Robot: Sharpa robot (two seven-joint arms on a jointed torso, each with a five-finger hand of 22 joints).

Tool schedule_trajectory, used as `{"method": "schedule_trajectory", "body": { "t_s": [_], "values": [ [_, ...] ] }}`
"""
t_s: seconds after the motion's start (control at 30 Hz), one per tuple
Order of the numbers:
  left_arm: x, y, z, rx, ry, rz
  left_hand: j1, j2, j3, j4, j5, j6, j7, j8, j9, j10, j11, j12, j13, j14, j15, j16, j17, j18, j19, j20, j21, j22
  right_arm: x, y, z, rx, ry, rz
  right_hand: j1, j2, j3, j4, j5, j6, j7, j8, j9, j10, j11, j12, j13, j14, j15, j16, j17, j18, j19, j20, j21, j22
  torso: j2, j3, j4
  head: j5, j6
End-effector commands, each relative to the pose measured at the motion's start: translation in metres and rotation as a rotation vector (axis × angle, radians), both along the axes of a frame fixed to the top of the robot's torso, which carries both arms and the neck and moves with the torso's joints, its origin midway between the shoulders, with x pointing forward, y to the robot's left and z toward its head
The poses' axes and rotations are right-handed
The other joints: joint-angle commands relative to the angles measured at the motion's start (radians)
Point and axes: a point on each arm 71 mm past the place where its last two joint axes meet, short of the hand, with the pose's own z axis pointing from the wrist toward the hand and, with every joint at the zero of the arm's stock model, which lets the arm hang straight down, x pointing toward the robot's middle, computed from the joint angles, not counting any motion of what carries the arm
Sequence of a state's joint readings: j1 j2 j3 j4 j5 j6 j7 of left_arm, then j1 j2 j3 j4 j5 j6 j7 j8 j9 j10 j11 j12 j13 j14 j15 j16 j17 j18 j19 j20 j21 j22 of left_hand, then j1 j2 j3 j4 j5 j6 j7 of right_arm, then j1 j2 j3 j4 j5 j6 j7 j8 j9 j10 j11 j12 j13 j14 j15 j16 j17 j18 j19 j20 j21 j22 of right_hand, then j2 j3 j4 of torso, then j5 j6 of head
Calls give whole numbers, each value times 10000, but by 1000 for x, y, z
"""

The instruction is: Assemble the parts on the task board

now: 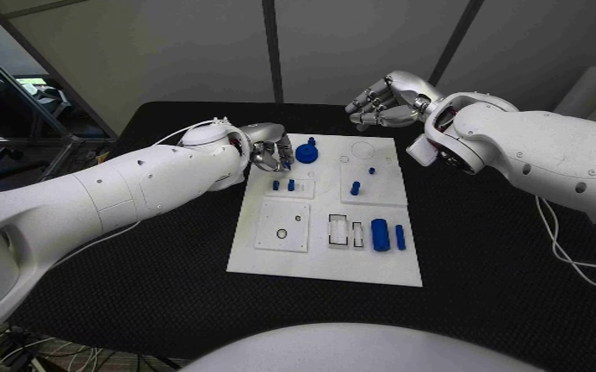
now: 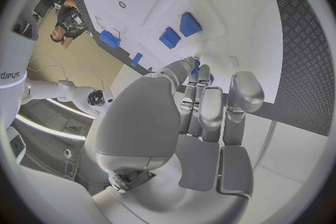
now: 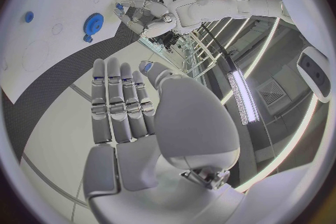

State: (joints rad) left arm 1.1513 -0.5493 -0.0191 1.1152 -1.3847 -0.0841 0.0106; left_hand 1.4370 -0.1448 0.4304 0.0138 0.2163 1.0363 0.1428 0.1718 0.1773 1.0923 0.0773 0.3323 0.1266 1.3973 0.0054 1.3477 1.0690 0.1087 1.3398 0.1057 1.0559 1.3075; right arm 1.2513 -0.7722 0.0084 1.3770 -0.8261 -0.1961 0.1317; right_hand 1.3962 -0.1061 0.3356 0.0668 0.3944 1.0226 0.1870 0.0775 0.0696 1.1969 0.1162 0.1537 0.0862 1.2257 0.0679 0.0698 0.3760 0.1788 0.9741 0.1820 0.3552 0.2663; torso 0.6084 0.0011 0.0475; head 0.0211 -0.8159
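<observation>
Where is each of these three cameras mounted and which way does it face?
Head view: on the robot's head, looking down at the white task board on the black table; both white arms show.
Left wrist view: behind the left hand, facing the board.
Right wrist view: behind the right hand, facing the board's far edge and the left hand.
Shared: head and right wrist views both show the round blue gear-shaped part.

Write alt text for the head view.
A white rectangular task board lies on a black table, carrying small blue parts including a blue gear. The silver left hand hovers at the board's far left corner; the silver right hand hangs beyond its far edge, holding nothing.
</observation>
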Motion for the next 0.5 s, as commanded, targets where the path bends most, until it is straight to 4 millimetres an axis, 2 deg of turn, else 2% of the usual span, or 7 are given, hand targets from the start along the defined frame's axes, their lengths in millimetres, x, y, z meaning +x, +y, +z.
{"method": "schedule_trajectory", "body": {
  "t_s": [0.03,0.13,0.2,0.23,0.5],
  "values": [
    [0,-1,-1,78,188,-36,-108,-8,55,5,-43,63,-5,-63,-11,79,0,-23,-12,62,-19,57,-16,-46,39,15,21,275,0,1,1,27,-46,80,-97,-4,40,0,-37,70,12,62,10,89,-14,43,-9,87,10,-23,-17,1,20,-26,45,9,1,-4,3,-24,-9],
    [0,0,-3,127,249,-18,-115,-9,55,7,-46,64,-4,-66,-12,79,1,-29,-12,58,-18,53,-29,-43,31,15,3,268,0,1,1,28,-45,86,-97,-4,40,0,-37,70,12,62,10,89,-14,43,-9,87,10,-23,-17,1,20,-26,45,9,-2,-3,8,-13,-8],
    [1,0,-3,132,245,-4,-122,-9,55,9,-49,62,-2,-71,-14,78,3,-38,-12,56,-16,51,-33,-41,25,16,-8,265,0,1,1,29,-46,84,-97,-4,40,0,-37,70,12,62,10,89,-14,43,-9,87,10,-23,-17,1,20,-26,45,9,3,3,3,-23,-61],
    [1,0,-4,142,241,2,-121,-8,57,8,-50,62,-3,-72,-15,78,3,-41,-12,55,-16,51,-36,-40,24,16,-10,265,0,1,1,29,-47,84,-97,-4,40,0,-37,70,12,62,10,89,-14,43,-9,87,10,-23,-17,1,20,-26,45,9,7,2,5,-44,-31],
    [2,0,-5,325,174,-14,-150,-16,58,12,-60,54,2,-96,-24,72,10,-83,-13,40,-9,39,-70,-35,10,18,-36,263,0,1,1,44,-11,91,-96,-4,52,-10,-35,70,10,62,10,90,-16,44,-12,88,8,-24,-18,2,19,-28,48,13,5,-1,-7,-32,-60]
  ]
}}
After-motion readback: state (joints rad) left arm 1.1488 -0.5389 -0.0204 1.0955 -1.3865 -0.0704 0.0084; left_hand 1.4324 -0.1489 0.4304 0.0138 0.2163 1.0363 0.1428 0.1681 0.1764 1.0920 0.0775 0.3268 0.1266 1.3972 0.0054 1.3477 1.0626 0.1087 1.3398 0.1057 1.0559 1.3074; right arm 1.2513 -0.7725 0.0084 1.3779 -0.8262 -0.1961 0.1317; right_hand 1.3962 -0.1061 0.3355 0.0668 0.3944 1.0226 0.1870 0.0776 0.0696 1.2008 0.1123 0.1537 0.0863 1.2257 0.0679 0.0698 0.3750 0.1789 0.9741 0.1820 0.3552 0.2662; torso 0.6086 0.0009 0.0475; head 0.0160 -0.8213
